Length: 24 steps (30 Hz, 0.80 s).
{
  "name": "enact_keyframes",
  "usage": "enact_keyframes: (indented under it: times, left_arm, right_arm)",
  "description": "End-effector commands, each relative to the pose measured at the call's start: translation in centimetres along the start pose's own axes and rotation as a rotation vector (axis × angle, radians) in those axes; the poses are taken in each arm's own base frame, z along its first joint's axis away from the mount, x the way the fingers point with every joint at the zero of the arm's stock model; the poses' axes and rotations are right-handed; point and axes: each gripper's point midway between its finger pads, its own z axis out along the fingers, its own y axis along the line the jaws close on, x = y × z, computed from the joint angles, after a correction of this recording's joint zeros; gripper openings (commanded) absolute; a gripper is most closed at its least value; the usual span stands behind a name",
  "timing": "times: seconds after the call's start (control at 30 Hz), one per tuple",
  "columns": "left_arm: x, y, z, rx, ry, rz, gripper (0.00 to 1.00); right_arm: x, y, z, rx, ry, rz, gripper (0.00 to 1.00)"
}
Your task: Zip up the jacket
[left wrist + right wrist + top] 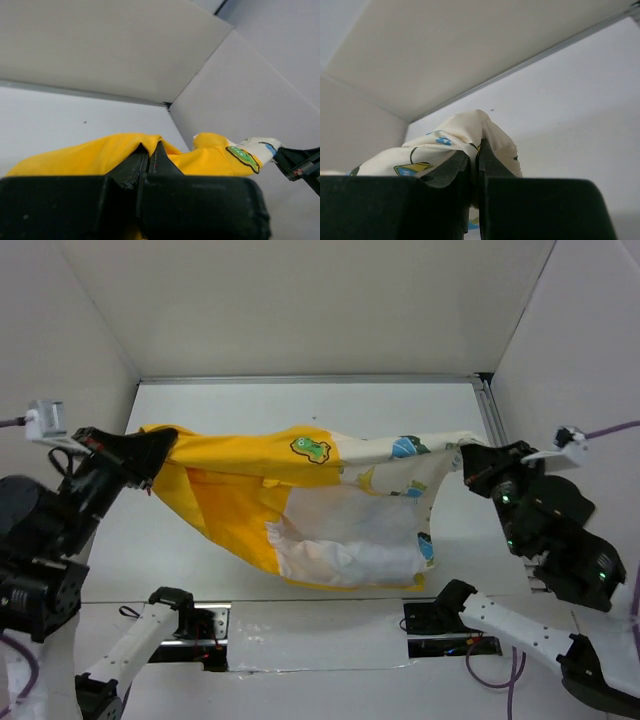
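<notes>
Two pinches stretch the jacket above the tabletop, left end effector clamped on yellow fabric, right end effector on cream print; zipping seemingly not begun.

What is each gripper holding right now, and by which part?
Both hold the jacket, stretched between them: the left gripper pinches its yellow end, the right gripper its cream printed end.

Jacket stretched sideways, sagging, seemingly unzipped
</notes>
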Motion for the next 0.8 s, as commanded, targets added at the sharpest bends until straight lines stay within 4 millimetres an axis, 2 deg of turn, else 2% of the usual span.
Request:
enact_keyframes:
  times: [0.0, 0.03, 0.07, 0.1, 0.13, 0.17, 0.2, 0.23, 0.27, 0.3, 0.33, 0.37, 0.4, 0.43, 0.53, 0.57, 0.6, 0.63, 0.67, 0.7, 0.73, 0.77]
  left_arm:
    - [3.7, 6.9, 5.3, -0.237, 0.093, -0.032, 0.00]
    - [6.2, 9.6, 6.5, -0.314, 0.150, -0.054, 0.00]
    - [8.5, 11.9, 8.7, -0.364, 0.207, -0.070, 0.00]
    - [10.9, 14.7, 9.7, -0.442, 0.256, -0.073, 0.00]
    - [12.4, 16.8, 10.6, -0.500, 0.295, -0.086, 0.00]
    - [15.5, 20.1, 12.4, -0.594, 0.384, -0.124, 0.00]
    - [16.2, 22.5, 13.0, -0.648, 0.406, -0.149, 0.00]
    - [17.4, 24.5, 13.8, -0.692, 0.449, -0.172, 0.00]
    - [19.4, 27.3, 15.4, -0.723, 0.538, -0.227, 0.09]
    - [20.3, 28.0, 16.4, -0.716, 0.584, -0.256, 0.26]
    - [22.7, 31.1, 16.7, -0.779, 0.668, -0.313, 0.56]
    - [21.6, 31.2, 18.3, -0.765, 0.666, -0.336, 0.67]
    - [22.2, 31.6, 18.0, -0.801, 0.706, -0.358, 0.78]
    - [22.9, 32.3, 18.3, -0.813, 0.729, -0.354, 0.99]
    - [21.3, 30.4, 19.1, -0.702, 0.690, -0.314, 0.99]
    - [22.5, 30.2, 18.0, -0.690, 0.710, -0.322, 0.99]
    - [22.3, 29.9, 17.7, -0.673, 0.687, -0.313, 0.99]
    - [22.7, 29.0, 16.0, -0.660, 0.684, -0.311, 0.99]
    - [23.0, 28.2, 15.3, -0.629, 0.690, -0.312, 0.99]
    - [22.1, 26.7, 14.3, -0.588, 0.661, -0.290, 0.99]
    - [24.6, 27.0, 12.4, -0.608, 0.705, -0.308, 0.99]
    - [25.4, 26.5, 11.5, -0.609, 0.712, -0.312, 0.99]
  right_arm:
    - [1.7, -1.9, 4.4, 0.236, -0.057, -0.091, 0.05]
    - [3.1, -1.9, 5.6, 0.255, -0.029, -0.112, 0.07]
    - [4.6, -2.0, 7.1, 0.249, 0.035, -0.130, 0.08]
    - [7.3, -2.3, 9.8, 0.263, 0.101, -0.163, 0.08]
    - [8.7, -2.6, 11.4, 0.253, 0.149, -0.166, 0.08]
    - [9.3, -5.1, 13.4, 0.303, 0.178, -0.174, 0.09]
    - [12.6, -5.4, 16.3, 0.266, 0.285, -0.180, 0.13]
    - [13.8, -6.4, 17.7, 0.278, 0.329, -0.187, 0.16]
    - [15.7, -8.1, 20.4, 0.303, 0.404, -0.218, 0.29]
    - [16.5, -8.7, 21.7, 0.315, 0.434, -0.213, 0.43]
    - [17.0, -9.3, 22.8, 0.318, 0.465, -0.237, 0.64]
    - [16.5, -8.8, 24.0, 0.320, 0.478, -0.235, 0.89]
    - [18.6, -10.2, 25.4, 0.356, 0.542, -0.246, 0.97]
    - [18.6, -10.4, 25.9, 0.370, 0.551, -0.248, 1.00]
    - [18.1, -11.0, 25.9, 0.422, 0.537, -0.231, 1.00]
    - [19.1, -11.9, 25.2, 0.434, 0.546, -0.224, 1.00]
    - [18.1, -11.4, 24.1, 0.422, 0.509, -0.200, 1.00]
    - [18.2, -11.5, 23.3, 0.433, 0.493, -0.156, 1.00]
    - [19.0, -12.5, 21.1, 0.445, 0.497, -0.137, 1.00]
    - [19.4, -13.1, 19.9, 0.474, 0.484, -0.087, 1.00]
    - [20.0, -13.7, 18.7, 0.488, 0.484, -0.065, 1.00]
    - [21.4, -15.1, 16.1, 0.509, 0.495, -0.050, 1.00]
